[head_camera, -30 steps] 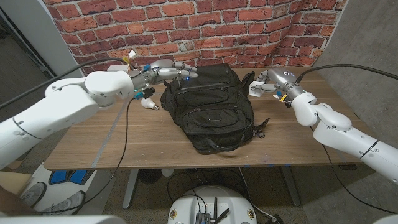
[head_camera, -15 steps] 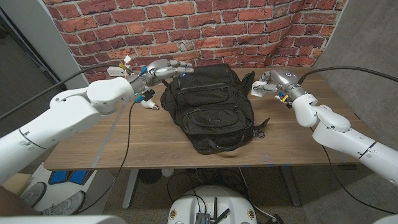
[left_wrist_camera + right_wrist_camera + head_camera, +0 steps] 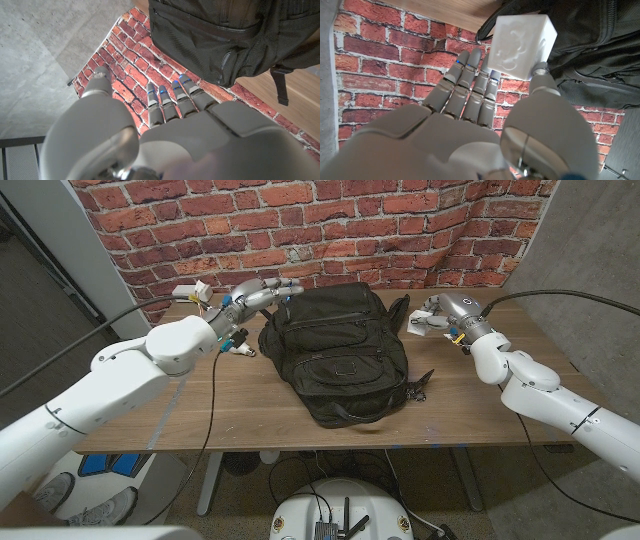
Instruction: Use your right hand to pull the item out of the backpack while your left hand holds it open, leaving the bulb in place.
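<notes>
Backpack [image 3: 340, 350], black woven fabric, now lies clear of the lifted, open-fingered left hand [image 3: 258, 294], while the right hand [image 3: 437, 314] pinches a white embossed cube [image 3: 520, 46].

**Wooden table and what lies on it**

The wooden table [image 3: 240, 395] stands before a brick wall. A black backpack [image 3: 338, 350] lies on its middle. A bulb [image 3: 243, 349] lies just beside the backpack, on the robot's left.

Black backpack [image 3: 338, 352] lying mid-worktop [image 3: 240, 405], left hand [image 3: 255, 294] raised beside its top-left corner, fingers apart, holding nothing, bulb [image 3: 240, 348] on worktop just left of backpack, right hand [image 3: 430, 316] right of backpack, holding small white item [image 3: 416, 326], brick wall [image 3: 330, 225] behind
</notes>
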Controlling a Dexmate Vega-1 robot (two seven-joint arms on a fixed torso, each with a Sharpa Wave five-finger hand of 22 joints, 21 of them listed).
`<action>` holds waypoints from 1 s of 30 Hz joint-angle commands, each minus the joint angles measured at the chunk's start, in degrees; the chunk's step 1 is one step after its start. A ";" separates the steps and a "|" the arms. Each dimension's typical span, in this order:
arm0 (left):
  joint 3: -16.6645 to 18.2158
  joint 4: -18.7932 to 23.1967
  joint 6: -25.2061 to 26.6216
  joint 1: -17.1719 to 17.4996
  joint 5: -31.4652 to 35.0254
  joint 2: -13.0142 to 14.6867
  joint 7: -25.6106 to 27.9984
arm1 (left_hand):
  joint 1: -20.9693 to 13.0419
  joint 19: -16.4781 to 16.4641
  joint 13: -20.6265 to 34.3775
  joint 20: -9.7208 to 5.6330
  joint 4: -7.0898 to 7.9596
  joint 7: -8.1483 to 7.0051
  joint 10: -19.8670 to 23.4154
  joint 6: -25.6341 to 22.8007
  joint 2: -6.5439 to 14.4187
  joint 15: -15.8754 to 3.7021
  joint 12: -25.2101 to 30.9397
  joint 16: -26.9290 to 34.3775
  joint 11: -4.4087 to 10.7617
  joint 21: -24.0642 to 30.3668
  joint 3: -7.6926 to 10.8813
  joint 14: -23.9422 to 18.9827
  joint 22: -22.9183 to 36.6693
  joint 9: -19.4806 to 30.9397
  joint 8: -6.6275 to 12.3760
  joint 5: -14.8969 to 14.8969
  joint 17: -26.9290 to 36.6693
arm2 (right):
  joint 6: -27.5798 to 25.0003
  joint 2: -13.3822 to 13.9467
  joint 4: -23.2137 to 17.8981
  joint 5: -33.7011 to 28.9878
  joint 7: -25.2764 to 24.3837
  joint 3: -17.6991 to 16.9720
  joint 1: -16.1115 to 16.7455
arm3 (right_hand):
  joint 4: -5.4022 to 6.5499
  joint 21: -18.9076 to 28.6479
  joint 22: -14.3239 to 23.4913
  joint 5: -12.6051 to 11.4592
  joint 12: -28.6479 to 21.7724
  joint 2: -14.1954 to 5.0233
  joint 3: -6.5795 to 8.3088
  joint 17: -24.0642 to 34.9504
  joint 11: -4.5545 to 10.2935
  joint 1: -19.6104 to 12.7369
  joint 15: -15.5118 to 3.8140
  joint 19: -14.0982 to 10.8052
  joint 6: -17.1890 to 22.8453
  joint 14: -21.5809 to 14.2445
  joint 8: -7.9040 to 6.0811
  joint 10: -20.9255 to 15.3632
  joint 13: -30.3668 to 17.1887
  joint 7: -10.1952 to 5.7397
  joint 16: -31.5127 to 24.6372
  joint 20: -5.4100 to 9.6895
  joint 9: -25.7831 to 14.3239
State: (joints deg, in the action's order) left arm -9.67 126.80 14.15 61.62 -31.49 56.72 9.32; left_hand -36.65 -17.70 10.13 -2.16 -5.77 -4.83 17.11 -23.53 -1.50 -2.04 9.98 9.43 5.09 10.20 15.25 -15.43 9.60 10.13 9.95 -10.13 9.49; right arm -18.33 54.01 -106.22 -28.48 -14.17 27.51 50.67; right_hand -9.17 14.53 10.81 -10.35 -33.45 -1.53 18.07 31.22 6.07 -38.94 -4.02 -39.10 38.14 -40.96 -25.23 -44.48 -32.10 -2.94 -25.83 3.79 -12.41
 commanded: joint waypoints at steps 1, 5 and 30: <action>-0.57 -2.78 -4.34 2.19 2.07 -4.82 4.46 | 0.53 0.42 0.02 -2.98 0.29 -0.29 -0.19 0.21 0.32 -0.02 0.31 0.21 0.24 -0.02 -0.10 0.25 0.06 0.16 -0.01 -0.01 0.06 | 1.08 -0.84 3.66 0.35 -1.08 1.24 -1.95 | 0.11 0.09 0.08 -0.34 0.12 -1.27 0.33 0.27 1.40 -1.75 -7.63 -0.18 -0.15 0.08 -0.06 -1.33 0.12 -0.07 0.21 3.79 -0.26; -1.06 -4.82 -6.41 2.07 2.35 -6.82 4.95 | 0.67 0.41 0.02 -2.66 0.30 -0.61 -0.24 0.20 0.70 -0.28 0.39 0.28 0.49 0.09 -0.03 0.35 0.07 0.16 0.10 -0.04 0.05 | 1.21 -1.45 5.00 0.72 -1.60 1.57 -2.52 | 0.13 0.10 0.08 -0.34 0.34 -1.30 0.32 0.32 1.20 -1.77 -7.66 -0.19 -0.24 0.11 -0.04 -1.13 0.29 -0.11 0.25 3.83 -0.26; -3.68 -15.67 -15.66 0.51 1.64 -15.94 6.62 | 0.60 0.11 0.02 -2.45 -0.13 -0.63 0.44 -0.85 2.45 -0.46 0.90 0.62 0.81 0.45 0.61 -0.23 0.10 0.14 0.67 -0.09 -0.03 | 2.89 -4.09 12.90 3.91 -4.83 3.68 -5.02 | -0.03 -0.01 0.07 -0.31 1.13 -1.11 0.12 0.77 1.37 -2.21 -7.65 0.19 -0.73 0.81 0.09 -0.31 0.61 -0.18 0.61 3.65 -0.26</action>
State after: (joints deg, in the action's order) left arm -12.61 114.53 1.83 61.89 -29.69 44.13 14.55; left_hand -35.98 -17.41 10.13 -2.46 -5.78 -5.40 17.19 -23.93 0.39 -2.35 10.65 9.75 5.45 10.21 15.25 -15.13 9.61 10.14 10.42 -10.13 9.33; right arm -16.05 50.66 -96.19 -26.20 -18.21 30.41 46.49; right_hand -9.17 14.53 10.80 -10.40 -32.59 -1.89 17.76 31.76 6.36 -40.39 -4.10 -39.10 37.73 -40.44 -25.23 -44.18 -31.23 -2.94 -25.41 3.79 -12.40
